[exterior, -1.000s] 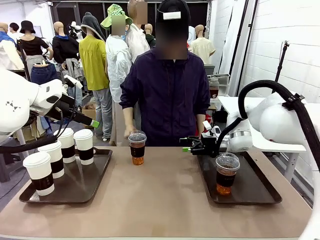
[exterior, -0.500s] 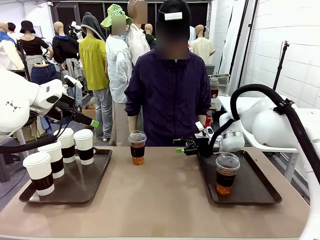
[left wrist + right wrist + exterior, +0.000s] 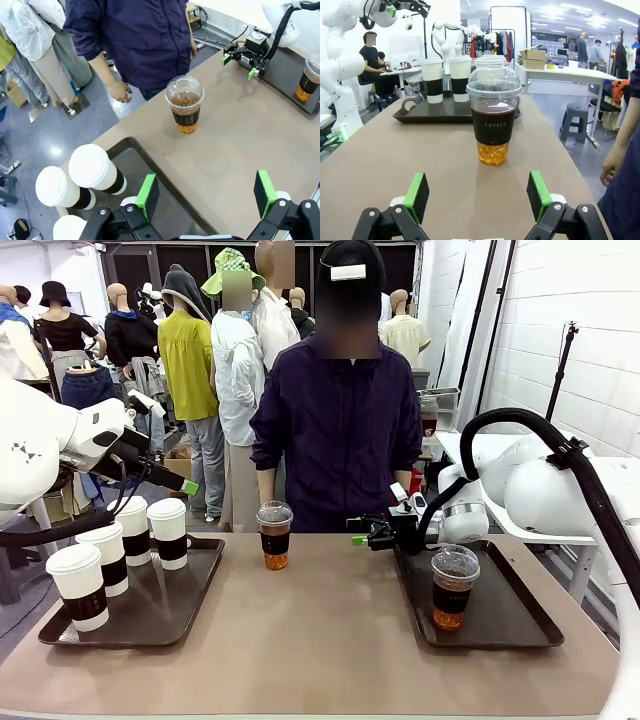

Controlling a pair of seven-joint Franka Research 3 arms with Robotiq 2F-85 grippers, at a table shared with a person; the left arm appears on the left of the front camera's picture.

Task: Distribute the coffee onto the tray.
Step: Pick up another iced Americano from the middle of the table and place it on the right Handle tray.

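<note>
**One lone clear cup (image 3: 274,534) not yet on a tray**

Nearest the robot's side, a second clear cup (image 3: 453,587) stands on the right tray (image 3: 520,625), well right of the lone clear cup. Four white paper cups (image 3: 167,533) fill the left tray (image 3: 150,615), to its left. The lone clear cup stands upright on the bare table (image 3: 330,640), just before the person (image 3: 340,430).

It is thin plastic, likely light, sloshy and easy to crush — the dark sleeve (image 3: 493,125) below the dome lid (image 3: 493,80) looks the firmest hold.

The right gripper (image 3: 356,532) hovers right of that cup, level with it, pads spread wide, empty and apart from it. The left gripper (image 3: 206,194) hangs above the left tray — equally wide, holding nothing.
</note>
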